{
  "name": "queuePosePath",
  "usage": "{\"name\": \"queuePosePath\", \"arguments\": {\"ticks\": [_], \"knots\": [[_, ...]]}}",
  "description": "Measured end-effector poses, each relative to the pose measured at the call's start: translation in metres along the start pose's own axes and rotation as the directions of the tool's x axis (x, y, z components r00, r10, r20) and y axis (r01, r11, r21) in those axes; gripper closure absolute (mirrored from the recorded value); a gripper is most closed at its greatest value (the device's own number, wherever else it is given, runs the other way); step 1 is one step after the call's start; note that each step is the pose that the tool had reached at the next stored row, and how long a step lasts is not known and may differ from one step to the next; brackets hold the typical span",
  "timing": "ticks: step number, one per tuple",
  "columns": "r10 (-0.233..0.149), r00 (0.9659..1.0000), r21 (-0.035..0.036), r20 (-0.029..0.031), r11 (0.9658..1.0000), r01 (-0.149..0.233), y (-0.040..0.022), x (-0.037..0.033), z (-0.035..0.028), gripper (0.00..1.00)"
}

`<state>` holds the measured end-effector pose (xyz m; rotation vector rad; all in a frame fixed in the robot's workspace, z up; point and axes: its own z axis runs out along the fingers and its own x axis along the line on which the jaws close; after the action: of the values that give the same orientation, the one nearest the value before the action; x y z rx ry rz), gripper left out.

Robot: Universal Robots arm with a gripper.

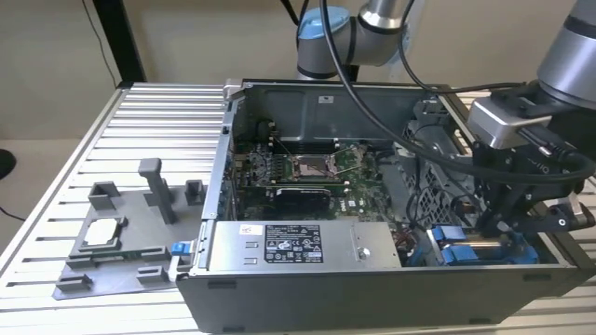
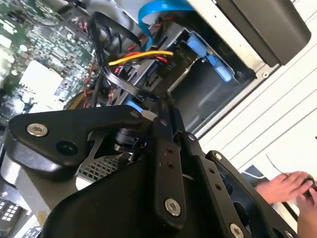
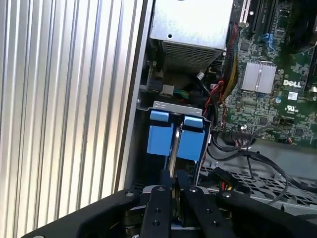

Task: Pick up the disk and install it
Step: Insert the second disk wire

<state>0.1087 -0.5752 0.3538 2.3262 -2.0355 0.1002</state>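
Exterior view, from its left to its right. A grey plastic holding fixture (image 1: 121, 244) with upright posts lies flat on the ribbed aluminium table (image 1: 149, 125), at about nine o'clock from the open black computer case (image 1: 373, 293). Inside the case, the green motherboard (image 1: 308, 171) sits at centre with its square silver processor socket (image 1: 312, 166). At six o'clock from the socket lies the long grey metal power-supply box (image 1: 303, 246) with a black-and-white label. Black cables (image 1: 437, 153) trail across the interior at three o'clock from the socket.

At the case's corner on the exterior view's right, the black two-finger gripper (image 1: 492, 225) reaches down into the drive bay. The disk — a silver metal drive framed by a blue plastic bracket (image 1: 465, 248) — stands on edge in that bay, directly below the gripper.

In the first wrist view, the gripper's fingers (image 3: 159, 208) are closed on the thin silver edge of the disk (image 3: 173, 144), with blue bracket tabs on either side of them — the disk sits within the grey metal bay frame (image 3: 171, 106).

In the second wrist view, a person's hand (image 2: 290, 188) rests on the table beyond the case.
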Motion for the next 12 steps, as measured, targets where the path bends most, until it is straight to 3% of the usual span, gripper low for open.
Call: {"name": "queuePosePath", "arguments": {"ticks": [1,7,12], "knots": [[0.000,1.0000,0.0004,-0.0032,1.0000,0.000,0.0011,-0.0005,-0.0001,1.00],[0.014,0.9999,0.0058,-0.0044,0.9999,-0.014,0.0016,-0.0061,-0.0004,1.00],[0.055,0.9985,0.0069,-0.0051,0.9985,-0.055,0.0015,-0.0078,0.0003,1.00]]}}
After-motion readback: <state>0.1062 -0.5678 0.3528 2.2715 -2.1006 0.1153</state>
